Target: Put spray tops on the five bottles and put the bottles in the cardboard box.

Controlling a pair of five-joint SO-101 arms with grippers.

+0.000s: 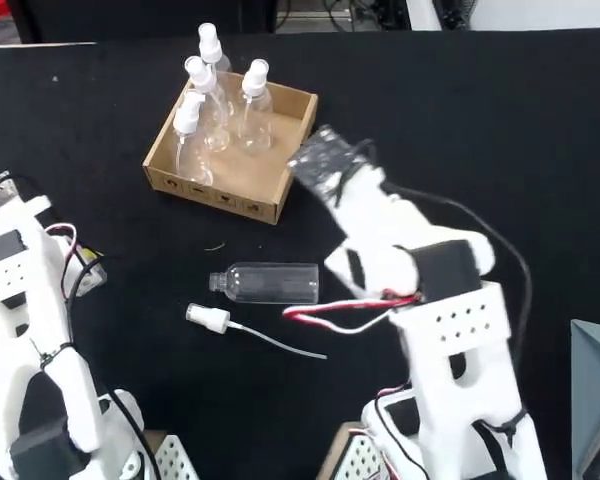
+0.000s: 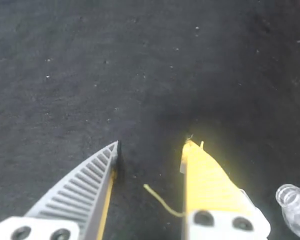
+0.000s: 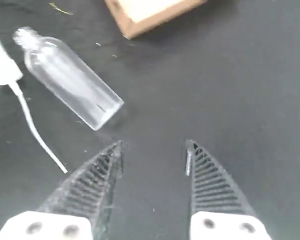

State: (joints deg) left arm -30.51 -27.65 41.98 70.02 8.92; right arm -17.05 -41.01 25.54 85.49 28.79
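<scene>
1. Right gripper [image 3: 155,146]: I read it as released. Its two ribbed fingers stand spread, with bare black cloth between them and nothing in the grasp. In the high view the right gripper [image 1: 322,165] sits just beside the corner of the cardboard box [image 1: 215,197] on the right arm's side.

2. Left gripper [image 2: 151,147]: also released. The grey finger and the yellow finger are apart over bare cloth and hold nothing. A thin yellowish thread [image 2: 160,200] lies on the cloth between them.

3. Box contents: I count four bottles [image 1: 255,118] standing upright inside the box, each with a white spray top fitted. They are grouped toward the far side, and part of the box floor is bare.

4. Fifth bottle [image 1: 270,282]: it lies on its side on the table [image 1: 480,120], outside the box and between the two arms. Its neck is open and points toward the left arm's side. In the right wrist view the bottle [image 3: 70,77] has its base near one fingertip, not touching. The left wrist view catches its open neck [image 2: 292,202].

5. Loose spray top [image 1: 208,318]: it lies on the cloth near the fifth bottle's neck, apart from it. Its thin tube trails toward the right arm.
</scene>
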